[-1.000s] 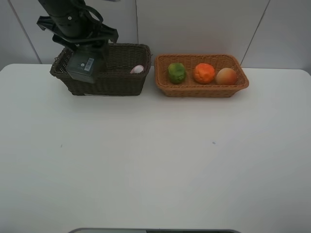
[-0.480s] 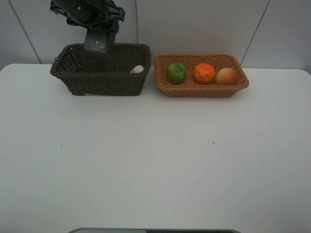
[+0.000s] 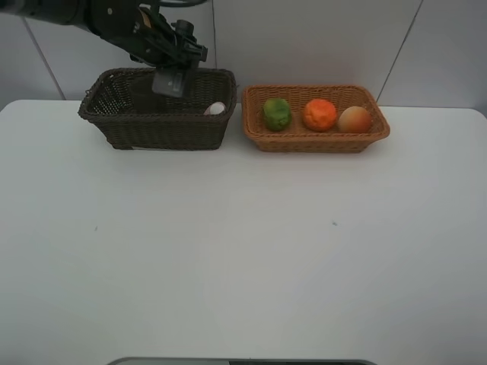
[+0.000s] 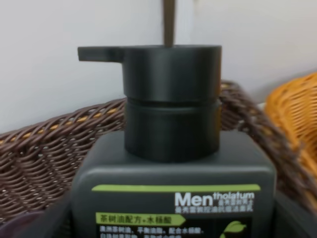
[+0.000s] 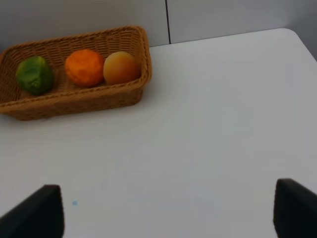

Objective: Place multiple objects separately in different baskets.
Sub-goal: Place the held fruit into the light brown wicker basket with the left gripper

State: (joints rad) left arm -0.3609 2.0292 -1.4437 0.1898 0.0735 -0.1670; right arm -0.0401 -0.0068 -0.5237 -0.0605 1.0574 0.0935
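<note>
My left gripper (image 3: 166, 70) is shut on the dark flat labelled bottle (image 3: 172, 82) and holds it above the back right of the dark brown basket (image 3: 129, 129). The bottle (image 4: 173, 163) with its pump cap fills the left wrist view. The pink bottle's white cap (image 3: 215, 109) shows inside that basket at the right end. The orange-tan basket (image 3: 316, 143) holds the green fruit (image 3: 277, 114), the orange (image 3: 319, 114) and the peach (image 3: 354, 119). My right gripper (image 5: 168, 213) is open over bare table, out of the exterior view. The purplish cup's rim shows at the bottom left of the left wrist view.
The two baskets stand side by side at the back of the white table (image 3: 243, 251), close to the wall. In the right wrist view the orange-tan basket (image 5: 74, 106) lies ahead of the gripper, with the table's right edge beyond it.
My left arm has carried the dark bottle from above the left part of the dark basket to the right, over the basket's back right part. The fruits have not moved.
</note>
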